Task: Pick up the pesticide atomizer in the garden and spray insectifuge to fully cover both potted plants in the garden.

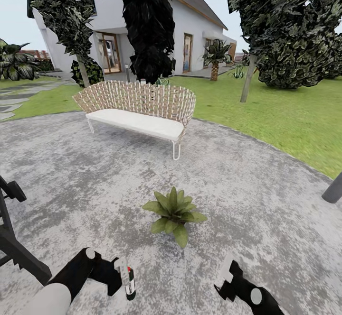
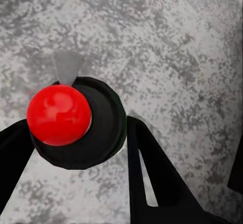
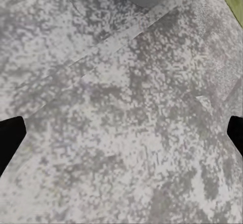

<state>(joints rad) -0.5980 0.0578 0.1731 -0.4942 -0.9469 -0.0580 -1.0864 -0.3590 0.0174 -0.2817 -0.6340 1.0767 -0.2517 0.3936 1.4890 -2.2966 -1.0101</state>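
Head view, garden scene. One potted plant (image 1: 174,213) at the centre of the round grey stone patio (image 1: 95,172): rosette of broad pointed green leaves, pot hidden beneath the foliage. In the right wrist view, a grey rim with a strip of green at the frame edge, cut off and too partial to identify.

Pesticide atomizer (image 1: 127,278) low in the head view, near the potted plant but apart from it, clasped in the left gripper (image 1: 118,277). White body, red band and dark lower part visible; long axis close to upright, slightly tilted, the end furthest from the camera reaching toward the patio. Seen end-on in the left wrist view (image 2: 76,123): red dome inside a dark round collar, a black finger (image 2: 157,178) pressed against each side, stone surface behind. Nozzle direction not discernible.

Right gripper (image 1: 227,277) low on the right of the head view, above bare stone, fingers spread wide and holding nothing; only the dark fingertips (image 3: 10,138) at the two edges of the right wrist view.

Beyond the patio: wicker bench (image 1: 137,108) with a white cushion, lawn (image 1: 285,115), dark trees (image 1: 149,25), white house (image 1: 190,30). Dark post (image 1: 333,189) cut off at the right edge.
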